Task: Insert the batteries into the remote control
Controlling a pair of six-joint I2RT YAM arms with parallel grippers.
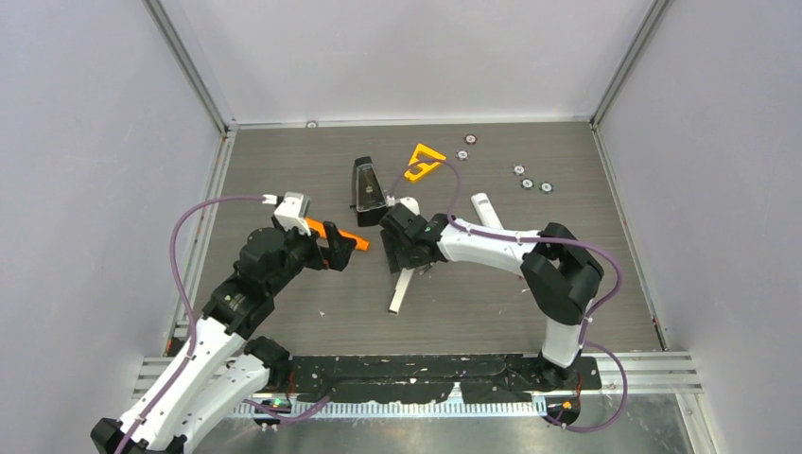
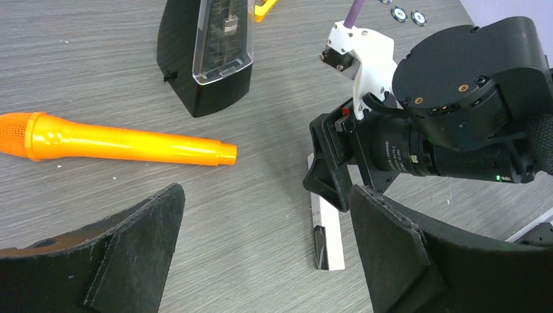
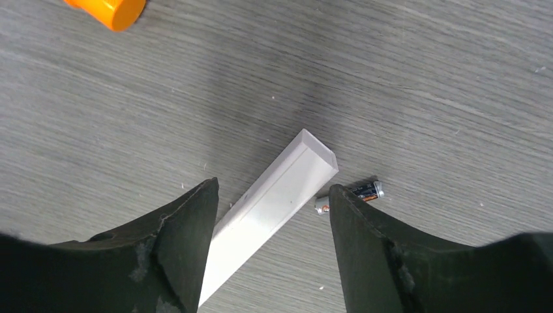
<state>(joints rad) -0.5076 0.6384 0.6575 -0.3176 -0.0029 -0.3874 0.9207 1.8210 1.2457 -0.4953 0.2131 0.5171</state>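
A white remote control (image 3: 274, 202) lies flat on the grey table, running diagonally; the top view shows the remote control (image 1: 401, 291) under the right arm. My right gripper (image 3: 272, 189) is open and low over its upper end, one finger on each side. A small dark battery (image 3: 360, 192) with orange print lies just right of the remote's end, partly behind the right finger. My left gripper (image 2: 266, 195) is wide open and holds nothing. It points at the remote control (image 2: 329, 238), whose dark open slot shows at the near end. No other batteries are in view.
An orange microphone (image 2: 124, 142) lies just behind the left gripper. A black metronome (image 1: 367, 192) stands behind both grippers, with an orange triangle (image 1: 424, 161) beyond it. A second white remote (image 1: 485, 210) lies behind the right arm. Several silver discs (image 1: 528, 183) sit at the back right.
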